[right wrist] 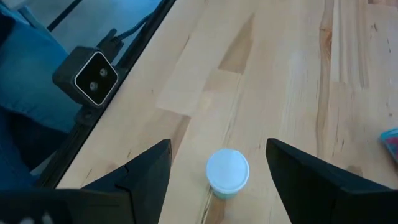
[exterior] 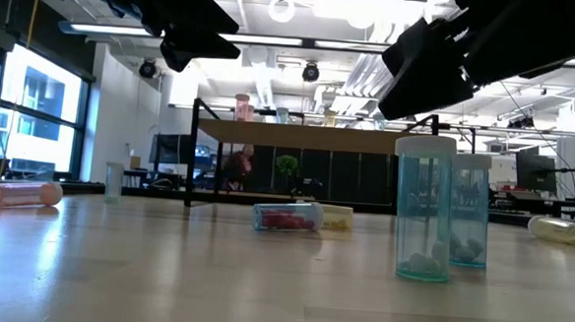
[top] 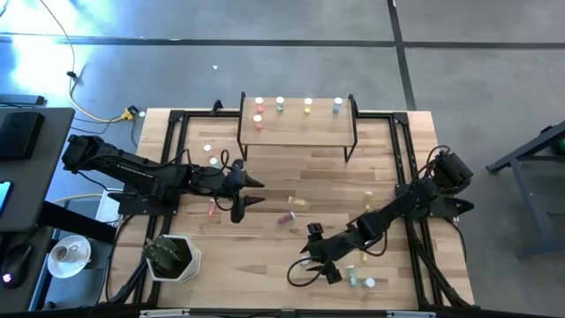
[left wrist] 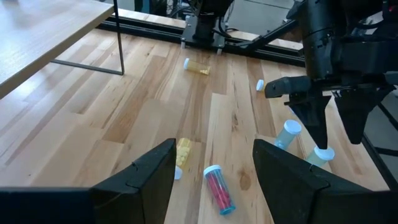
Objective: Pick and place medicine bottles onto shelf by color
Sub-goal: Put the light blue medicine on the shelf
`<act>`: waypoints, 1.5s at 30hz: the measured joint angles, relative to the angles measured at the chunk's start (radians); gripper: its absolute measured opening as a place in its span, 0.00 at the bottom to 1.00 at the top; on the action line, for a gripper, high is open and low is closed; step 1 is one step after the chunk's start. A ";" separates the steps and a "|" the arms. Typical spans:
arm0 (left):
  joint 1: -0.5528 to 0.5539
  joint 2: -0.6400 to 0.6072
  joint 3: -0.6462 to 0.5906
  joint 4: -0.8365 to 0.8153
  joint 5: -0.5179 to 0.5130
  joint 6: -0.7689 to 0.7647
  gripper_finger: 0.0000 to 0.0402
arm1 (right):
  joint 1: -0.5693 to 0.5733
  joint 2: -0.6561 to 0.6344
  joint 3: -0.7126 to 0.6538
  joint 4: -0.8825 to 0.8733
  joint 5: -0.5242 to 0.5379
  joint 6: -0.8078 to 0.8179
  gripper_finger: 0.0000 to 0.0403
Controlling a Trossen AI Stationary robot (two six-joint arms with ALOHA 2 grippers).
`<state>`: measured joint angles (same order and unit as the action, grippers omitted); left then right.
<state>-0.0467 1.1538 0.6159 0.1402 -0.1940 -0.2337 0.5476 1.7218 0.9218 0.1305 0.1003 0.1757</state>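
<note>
My right gripper (right wrist: 217, 171) hangs with its fingers spread wide and empty, straddling the white cap of an upright blue bottle (right wrist: 227, 172) at the near edge of the table; a second blue bottle (exterior: 469, 211) stands just beside it, and in the low view the two nearly overlap. To do this grab well I should come straight down so the fingers pass on either side of the cap without nudging it, since a bottle this slim will tip at a light knock, and I should keep the outer finger from catching the neighbour. I would close on the body below the cap, not on the cap itself, and lift cleanly before swinging away. The shelf (top: 296, 130) sits at the far side of the table, well apart from here, with a few bottles already lined along its back edge: red (top: 259, 104), green (top: 280, 104), yellow (top: 308, 104) and blue (top: 337, 105). By my judgement this one belongs by the blue at the right end. My left gripper (top: 250, 192) waits over the middle of the table, fingers parted and holding nothing, with a red bottle (left wrist: 218, 187) and a yellow one (left wrist: 182, 154) lying on their sides just ahead of it. More bottles lie scattered on the table, so the sorting looks far from done.
</note>
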 joint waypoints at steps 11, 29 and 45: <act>0.000 0.000 0.000 0.000 0.000 0.000 0.51 | -0.044 -0.001 0.190 -0.270 -0.043 -0.059 0.63; 0.000 0.000 0.000 0.000 0.000 0.000 0.51 | -0.048 0.098 0.190 -0.277 -0.094 -0.018 0.63; 0.000 0.000 0.000 0.000 0.000 0.000 0.51 | -0.044 0.138 0.189 -0.282 -0.094 0.001 0.63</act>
<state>-0.0463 1.1538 0.6163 0.1402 -0.1936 -0.2333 0.5034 1.8599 1.1107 -0.1517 0.0063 0.1762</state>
